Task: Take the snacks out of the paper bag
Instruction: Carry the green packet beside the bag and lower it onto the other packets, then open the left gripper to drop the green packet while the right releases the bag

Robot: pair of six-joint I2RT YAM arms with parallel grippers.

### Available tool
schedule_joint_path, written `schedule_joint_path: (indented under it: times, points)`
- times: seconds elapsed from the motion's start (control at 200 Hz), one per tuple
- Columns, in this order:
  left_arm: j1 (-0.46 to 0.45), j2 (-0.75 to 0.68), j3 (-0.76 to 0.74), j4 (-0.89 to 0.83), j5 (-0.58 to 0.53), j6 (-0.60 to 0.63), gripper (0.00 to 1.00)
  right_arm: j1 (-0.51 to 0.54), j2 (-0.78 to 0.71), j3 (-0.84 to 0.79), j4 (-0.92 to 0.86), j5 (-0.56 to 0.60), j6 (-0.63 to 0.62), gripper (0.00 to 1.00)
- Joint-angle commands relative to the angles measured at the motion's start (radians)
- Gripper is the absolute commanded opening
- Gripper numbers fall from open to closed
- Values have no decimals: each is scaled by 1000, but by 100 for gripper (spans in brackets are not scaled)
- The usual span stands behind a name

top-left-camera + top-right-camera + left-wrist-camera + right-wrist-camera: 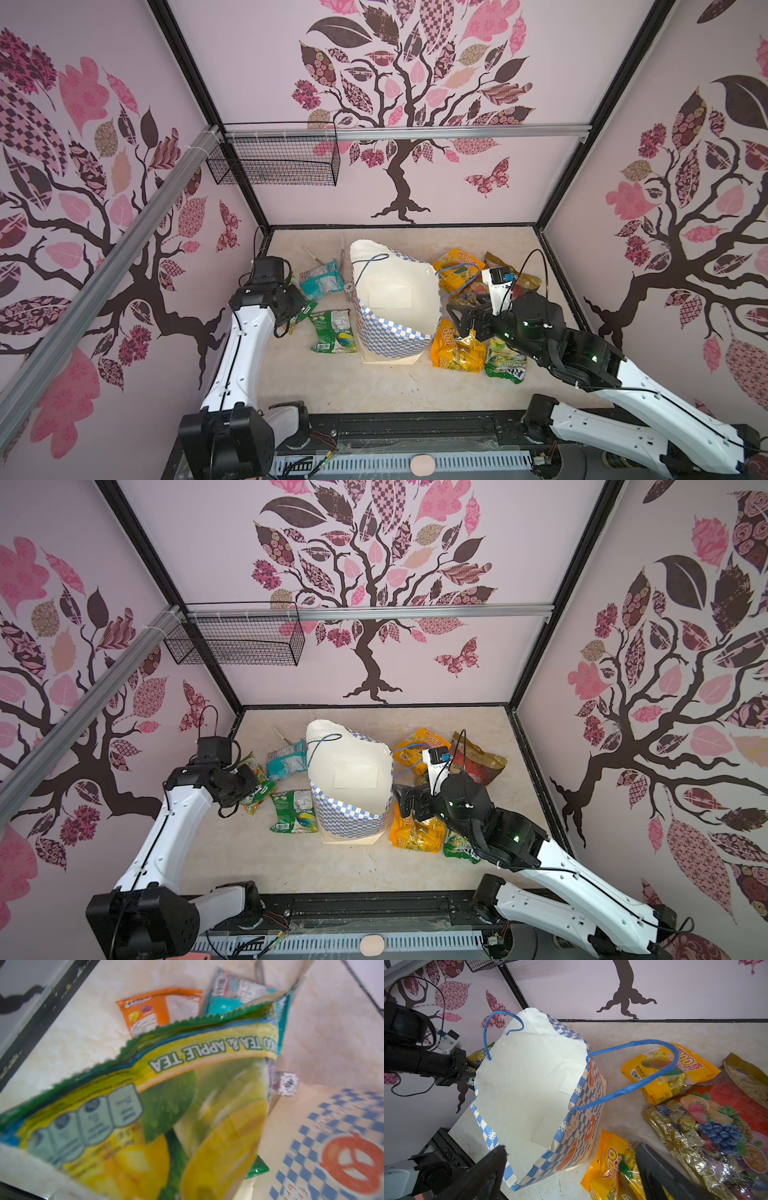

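In both top views the paper bag [395, 307] stands upright in the middle of the tabletop [374, 386], its mouth open, blue-and-white checks outside and white inside. Snacks lie on both sides: a green packet [334, 332] to its left, yellow packets [453, 353] to its right. The left hand [252, 789] is mostly hidden under its wrist. In the left wrist view a blurred green tea packet [166, 1105], pinched by that hand, fills the frame and covers part of an orange packet [160, 1007]. In the right wrist view the right hand [572, 1148] is spread wide and holds nothing, just beside the bag; the frame cuts off its fingers.
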Motion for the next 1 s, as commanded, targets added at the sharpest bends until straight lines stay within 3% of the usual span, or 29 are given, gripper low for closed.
schedule_joint_path:
  times: [0.0, 0.125, 0.295, 0.53, 0.81, 0.995]
  points:
    - [6, 18, -54, 41, -85, -106, 0, -4, -27, -13, -32, 29, -12, 100]
    - [5, -17, -163, 109, -156, -160, 6, -2, -40, -19, -42, 36, -16, 100]
    - [5, -20, -283, 205, -84, -219, 12, -2, -28, -15, -34, 37, -32, 100]
    - [6, -12, -257, 200, -36, -220, 33, -2, -15, -3, -30, 41, -46, 100]
    - [-2, -184, -199, 143, -56, -225, 60, -3, -18, -5, -15, 62, -46, 100]
    - [-51, -296, -110, 83, -110, -215, 63, -2, -14, -6, 11, 71, -51, 100]
